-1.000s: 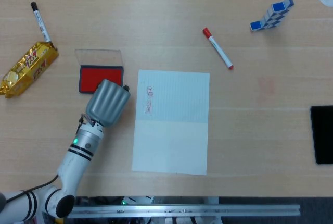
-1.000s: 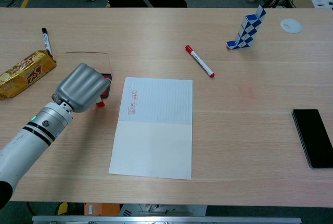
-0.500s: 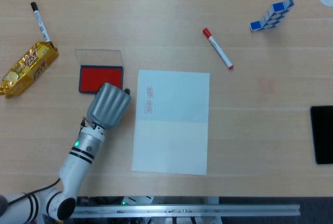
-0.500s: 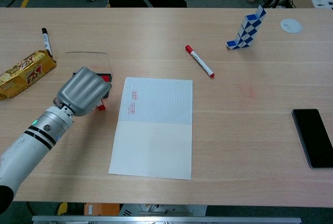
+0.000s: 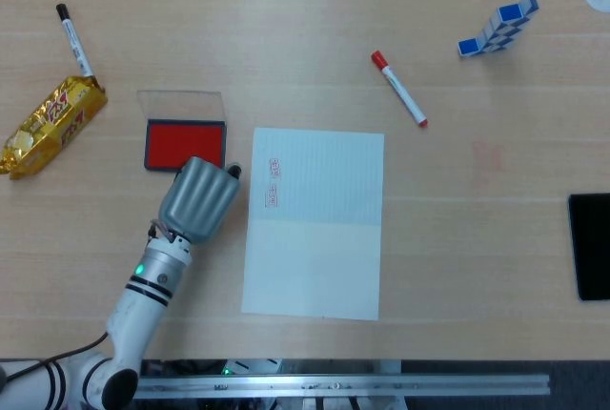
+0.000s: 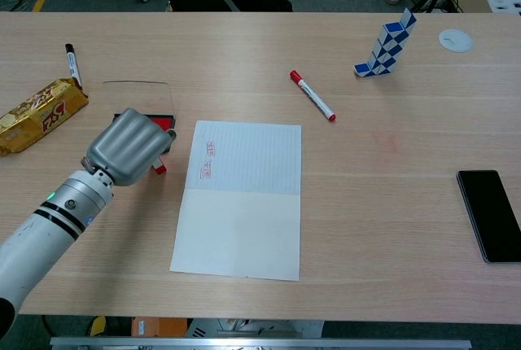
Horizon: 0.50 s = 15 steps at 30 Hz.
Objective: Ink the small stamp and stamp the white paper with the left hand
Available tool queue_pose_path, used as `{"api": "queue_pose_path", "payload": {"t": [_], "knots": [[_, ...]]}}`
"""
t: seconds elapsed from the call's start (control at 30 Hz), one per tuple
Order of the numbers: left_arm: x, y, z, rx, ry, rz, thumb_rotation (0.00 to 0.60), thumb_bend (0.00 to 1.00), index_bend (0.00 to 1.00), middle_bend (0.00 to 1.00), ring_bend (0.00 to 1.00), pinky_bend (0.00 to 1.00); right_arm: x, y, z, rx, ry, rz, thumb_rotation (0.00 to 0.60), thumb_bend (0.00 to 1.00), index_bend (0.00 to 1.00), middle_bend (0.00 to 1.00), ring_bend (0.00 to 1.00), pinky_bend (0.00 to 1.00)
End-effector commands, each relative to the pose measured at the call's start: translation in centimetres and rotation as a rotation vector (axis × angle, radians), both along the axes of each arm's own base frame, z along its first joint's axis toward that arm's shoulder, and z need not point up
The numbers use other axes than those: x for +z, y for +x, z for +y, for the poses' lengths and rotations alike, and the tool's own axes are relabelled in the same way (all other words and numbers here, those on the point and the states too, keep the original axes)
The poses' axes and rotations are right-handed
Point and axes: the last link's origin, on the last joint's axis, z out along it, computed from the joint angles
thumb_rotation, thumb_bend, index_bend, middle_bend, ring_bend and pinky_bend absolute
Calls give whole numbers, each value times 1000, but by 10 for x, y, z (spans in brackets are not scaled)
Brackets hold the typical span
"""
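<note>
My left hand (image 5: 198, 198) (image 6: 129, 146) hovers just in front of the open red ink pad (image 5: 186, 143) (image 6: 168, 121), left of the white paper (image 5: 315, 229) (image 6: 240, 212). Its fingers are curled around the small stamp (image 6: 159, 168), whose red end pokes out under the hand in the chest view; a dark tip (image 5: 232, 171) shows in the head view. The paper carries two red stamp marks (image 5: 273, 183) (image 6: 207, 160) near its upper left. The hand hides the ink pad's near edge in the chest view. My right hand is out of sight.
A gold snack bar (image 5: 52, 126) (image 6: 41, 115) and a black marker (image 5: 74, 40) lie at far left. A red marker (image 5: 398, 88), a blue-white snake cube (image 5: 498, 26) and a white disc (image 6: 455, 39) sit beyond the paper. A black phone (image 6: 491, 215) lies at right.
My left hand has moved only very slightly back toward me and is still at the ink pad's front edge, carrying the stamp with it. More of the red pad now shows.
</note>
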Motion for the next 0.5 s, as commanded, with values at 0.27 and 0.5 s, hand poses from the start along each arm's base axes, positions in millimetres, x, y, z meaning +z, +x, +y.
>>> {"api": "queue_pose_path", "payload": {"t": [0.27,0.5], "knots": [[49,6,12,172,44,-130,600,274,265,888,891,1000,6,6,-5,21,0,3,600,110,239,327,259,388],[103,-4,31,315,151,-338,600,274,258,769,755,1000,0,14,-15,53,70,-6,600,111,239,327,259,388]]}}
